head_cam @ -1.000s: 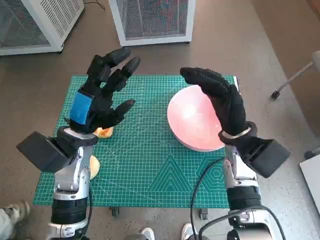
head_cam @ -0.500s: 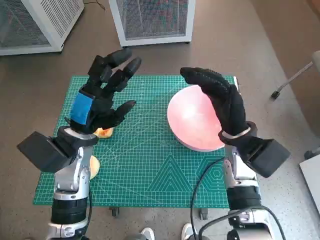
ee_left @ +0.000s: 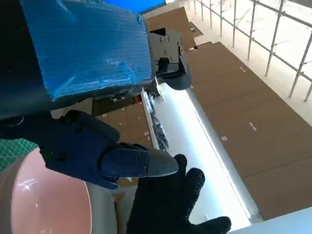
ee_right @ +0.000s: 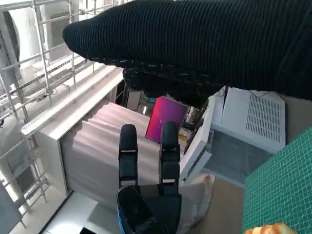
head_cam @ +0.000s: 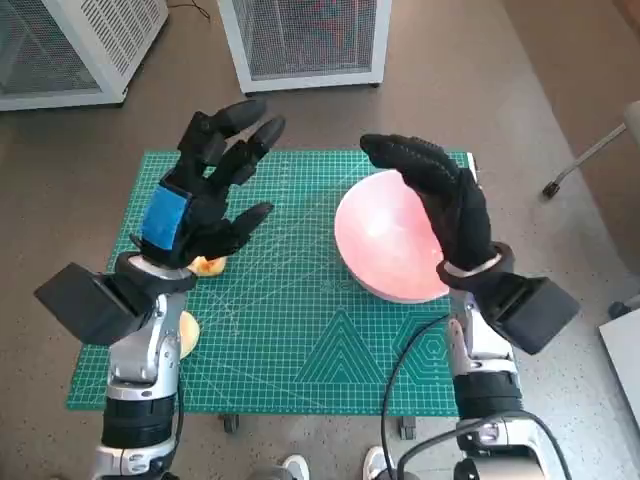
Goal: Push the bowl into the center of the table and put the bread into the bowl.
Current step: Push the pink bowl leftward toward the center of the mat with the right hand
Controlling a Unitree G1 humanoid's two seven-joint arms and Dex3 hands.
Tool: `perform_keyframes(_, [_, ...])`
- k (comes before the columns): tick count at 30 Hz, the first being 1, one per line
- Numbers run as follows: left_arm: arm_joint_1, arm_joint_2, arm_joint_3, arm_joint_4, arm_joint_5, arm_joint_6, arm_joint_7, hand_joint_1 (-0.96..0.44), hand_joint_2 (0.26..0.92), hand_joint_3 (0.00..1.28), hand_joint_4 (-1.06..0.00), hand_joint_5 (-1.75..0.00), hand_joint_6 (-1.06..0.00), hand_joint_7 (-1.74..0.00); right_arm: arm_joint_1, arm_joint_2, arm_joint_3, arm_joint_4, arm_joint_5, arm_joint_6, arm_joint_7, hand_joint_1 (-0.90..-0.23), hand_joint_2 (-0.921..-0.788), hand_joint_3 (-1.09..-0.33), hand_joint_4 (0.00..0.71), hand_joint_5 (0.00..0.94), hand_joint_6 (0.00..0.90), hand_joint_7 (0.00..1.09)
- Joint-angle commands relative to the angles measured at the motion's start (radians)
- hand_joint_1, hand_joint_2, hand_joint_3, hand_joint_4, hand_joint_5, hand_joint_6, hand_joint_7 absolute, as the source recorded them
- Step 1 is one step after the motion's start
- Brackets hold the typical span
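head view: the left hand (head_cam: pixel 200 205) hangs over the left part of the green mat (head_cam: pixel 290 330), fingers spread and holding nothing; the right hand (head_cam: pixel 445 205) is raised over the far right side of the pink bowl (head_cam: pixel 385 245), fingers apart and empty; compared with a second ago almost nothing has changed, only a slight shift of the left fingertips to the right, so the bowl sits where it was on the mat's right side, not yet at the centre; the bread (head_cam: pixel 208 265) lies half hidden under the left hand, and a second pale piece (head_cam: pixel 188 335) shows beside the left forearm; judged from this, the push has not begun.

left wrist view: the bowl's rim and the gloved right hand show past the open black fingers (ee_left: pixel 136 163); no bread here.

right wrist view: it alone shows the left hand from the front, fingers upright and apart, plus a sliver of bread at the mat edge.
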Motion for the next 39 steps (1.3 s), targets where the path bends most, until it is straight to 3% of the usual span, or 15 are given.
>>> perform_keyframes(1, [0.0,0.012,-0.003,-0.01,-0.006,0.0,-0.009,-0.51,0.921,0.32,-0.38,-0.01,-0.04,-0.78,0.0,-0.003,0.001,0.017,-0.009,0.003,-0.001,-0.619,-0.921,-0.615,0.27,0.001,0.346,0.02])
perform_keyframes(8, [0.002,0.012,-0.004,-0.012,0.004,-0.005,-0.006,-0.51,0.921,0.32,-0.38,-0.01,-0.04,-0.78,0.0,-0.011,-0.008,0.018,-0.001,0.004,0.002,-0.62,-0.921,-0.618,0.269,0.0,0.345,0.02])
perform_keyframes(18, [0.013,0.01,-0.002,-0.032,0.003,0.004,0.002,-0.51,0.921,0.32,-0.38,-0.01,-0.04,-0.78,-0.014,-0.068,-0.069,0.036,0.049,0.021,0.01,-0.6,-0.921,-0.654,0.247,0.0,0.333,0.01])
perform_keyframes(27, [0.02,0.01,-0.002,-0.038,0.009,0.004,0.011,-0.51,0.921,0.32,-0.39,-0.01,-0.04,-0.79,-0.019,-0.092,-0.132,0.107,0.025,-0.017,-0.09,-0.598,-0.921,-0.679,0.236,0.0,0.339,0.01])
perform_keyframes(39, [0.024,0.009,-0.004,-0.034,0.022,-0.005,0.022,-0.51,0.921,0.32,-0.4,-0.02,-0.04,-0.78,-0.065,-0.16,-0.204,0.345,-0.004,-0.078,-0.173,-0.588,-0.921,-0.676,0.233,0.0,0.338,0.01])
